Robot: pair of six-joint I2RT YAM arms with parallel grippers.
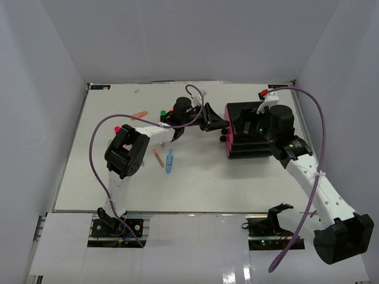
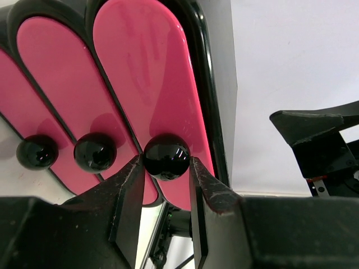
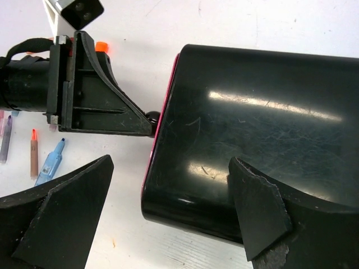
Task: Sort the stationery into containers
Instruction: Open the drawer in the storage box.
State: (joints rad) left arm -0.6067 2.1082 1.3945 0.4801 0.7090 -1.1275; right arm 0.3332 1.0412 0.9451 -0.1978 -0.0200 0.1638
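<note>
- Nearest me, a blue piece (image 1: 170, 161) and a salmon pen (image 1: 158, 158) lie loose on the table (image 1: 237, 183), just beside each other and well apart from the cabinet (image 3: 252, 123). Nothing is sorted yet, as far as I can see.
- These look light and stiff, and the round barrels will probably roll, so I would pinch each one across mid-barrel.
- Further out, my left gripper (image 2: 166, 171) grasps a knob (image 2: 166, 157). A finger (image 2: 126, 190) presses each side of it, and both appear to touch.
- That knob is small, round and glossy, so I judge it slippery. The best hold is across its widest part or just behind it, so a straight pull cannot pop it free.
- It belongs to the outermost pink drawer (image 2: 146, 73), which is shut. The two other knobs (image 2: 94, 152) are untouched.
- The drawer looks like light, hard plastic and should slide easily. The whole cabinet may be light enough to drag along with it.
- My right gripper (image 3: 171, 168) hangs spread wide above the cabinet's front edge and holds nothing. One finger is over the lid and the other over bare table. It could brace the box.
- Farthest off, an orange pen (image 1: 140, 115) and a green-capped highlighter (image 1: 163, 112) lie beyond my left arm.
</note>
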